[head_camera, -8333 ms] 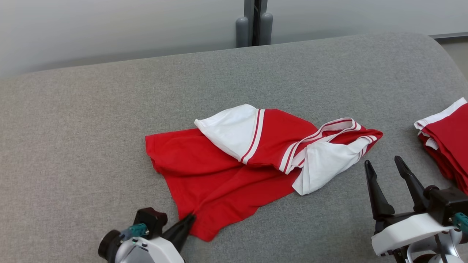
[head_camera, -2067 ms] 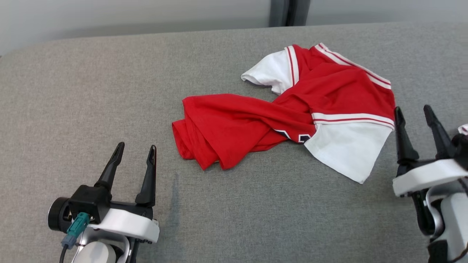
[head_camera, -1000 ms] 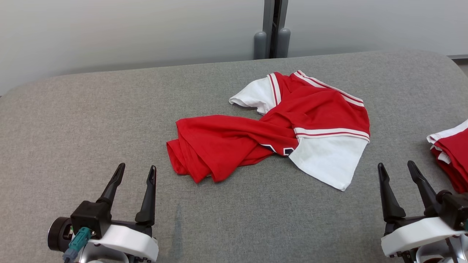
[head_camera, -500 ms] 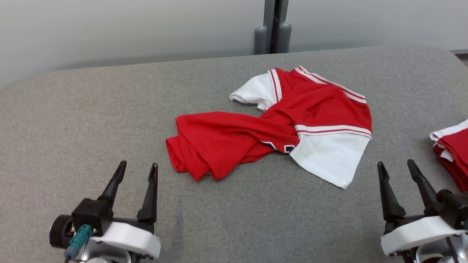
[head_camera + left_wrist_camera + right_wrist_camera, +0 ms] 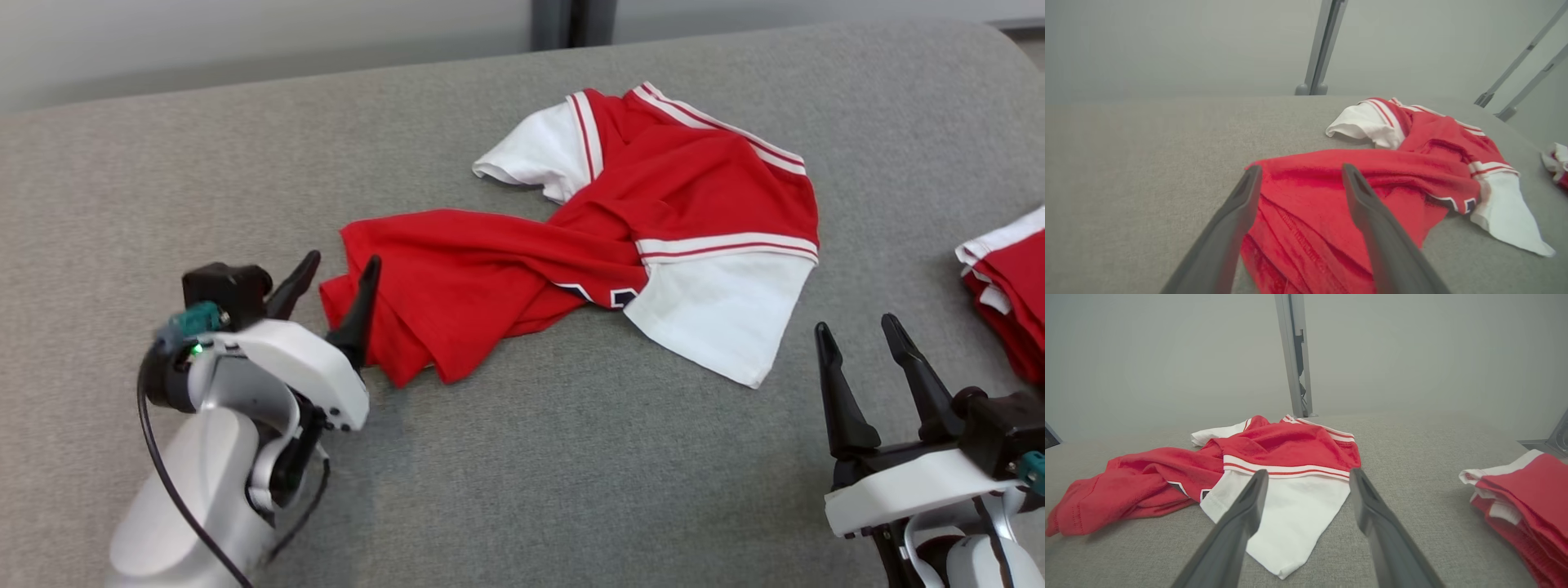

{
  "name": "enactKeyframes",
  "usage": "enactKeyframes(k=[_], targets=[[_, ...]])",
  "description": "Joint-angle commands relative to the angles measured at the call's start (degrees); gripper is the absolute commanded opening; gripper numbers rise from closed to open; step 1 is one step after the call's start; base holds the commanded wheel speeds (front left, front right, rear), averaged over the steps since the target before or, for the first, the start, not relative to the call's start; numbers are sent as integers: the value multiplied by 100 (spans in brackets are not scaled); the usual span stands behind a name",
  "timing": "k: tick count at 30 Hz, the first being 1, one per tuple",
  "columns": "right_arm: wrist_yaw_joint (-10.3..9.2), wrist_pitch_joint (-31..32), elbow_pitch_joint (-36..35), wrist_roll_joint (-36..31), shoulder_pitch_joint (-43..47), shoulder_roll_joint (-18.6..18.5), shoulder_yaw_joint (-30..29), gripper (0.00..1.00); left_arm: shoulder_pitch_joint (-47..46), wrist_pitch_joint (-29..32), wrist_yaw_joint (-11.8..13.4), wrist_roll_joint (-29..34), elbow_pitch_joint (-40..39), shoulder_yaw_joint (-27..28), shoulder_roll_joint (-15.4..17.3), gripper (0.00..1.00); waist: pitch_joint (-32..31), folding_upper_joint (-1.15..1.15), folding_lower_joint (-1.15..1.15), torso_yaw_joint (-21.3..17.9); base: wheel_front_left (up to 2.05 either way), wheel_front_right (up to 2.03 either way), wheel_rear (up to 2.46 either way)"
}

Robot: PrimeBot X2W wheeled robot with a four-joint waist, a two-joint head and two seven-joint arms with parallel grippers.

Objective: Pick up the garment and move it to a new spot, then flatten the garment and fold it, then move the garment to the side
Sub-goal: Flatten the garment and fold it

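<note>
A crumpled red garment [image 5: 506, 269] with white sleeves lies twisted on the grey padded table [image 5: 571, 474]. In the left wrist view the garment [image 5: 1372, 183] has its bunched red hem under the fingers, and in the right wrist view the garment [image 5: 1274, 457] has its white sleeve nearest. My left gripper [image 5: 343, 269] is open at the garment's left end, its fingertips over the bunched red hem, nothing between them. My right gripper [image 5: 853, 335] is open near the front right, a little short of the white sleeve [image 5: 718, 310].
A stack of folded red and white garments [image 5: 1008, 286] sits at the table's right edge, also the stack [image 5: 1515, 498] to the right of my right gripper. A grey post [image 5: 563, 12] stands behind the table's far edge. Bare grey table lies at the left and front.
My left gripper has moved forward and right, from the front left up to the garment's red hem. The head camera has tilted down. The right gripper has stayed near the front right.
</note>
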Motion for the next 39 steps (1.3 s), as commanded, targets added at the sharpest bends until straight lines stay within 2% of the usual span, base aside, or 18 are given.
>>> enactKeyframes(k=[1, 10, 15, 17, 18, 23, 29, 32, 35, 39], targets=[[-2, -68, 43, 48, -102, -20, 25, 100, -290, 146, -111, -123, 373, 60, 39, 100, 211, 0, 0, -202, 0, 0, 0], [-2, -277, 312, 184, -361, -21, 213, 100, -1371, 423, -500, -408, 2267, 217, 147, 100, 568, 0, 0, -542, 0, 0, 0], [-2, -345, 404, 212, -430, -21, 237, 100, -1665, 482, -755, -564, 2788, 196, 99, 100, 634, 0, 0, -613, 0, 0, 0], [-2, -372, 444, 213, -454, -19, 225, 100, -1751, 372, -847, -565, 2919, 146, 89, 30, 649, 0, 0, -613, 0, 0, 0], [-2, -374, 462, 223, -465, -19, 217, 100, -1809, 254, -876, -499, 2953, 113, 120, 0, 655, 0, 0, -610, 0, 0, 0], [-2, -420, 529, 265, -480, -21, 199, 100, -1974, -220, -973, -351, 3020, -90, 146, 0, 631, 0, 0, -570, 0, 0, 0], [-2, -416, 521, 273, -450, -21, 114, 100, -2043, -1017, -997, 14, 2471, -352, 290, 0, 551, 0, 0, -450, 0, 0, 0], [-2, -385, 488, 275, -352, -21, -2, 100, -1621, -1215, -997, 199, 1567, -586, 339, 0, 422, 0, 0, -315, 0, 0, 0], [-2, -353, 431, 283, -262, -22, -103, 100, -1055, -1024, -864, 264, 596, -758, 466, 0, 331, 0, 0, -204, 0, 0, 0], [-2, -288, 339, 308, -175, -21, -152, 100, -8, -532, -556, 266, -870, -1009, 659, 0, 246, 0, 0, -54, 0, 0, 0]])
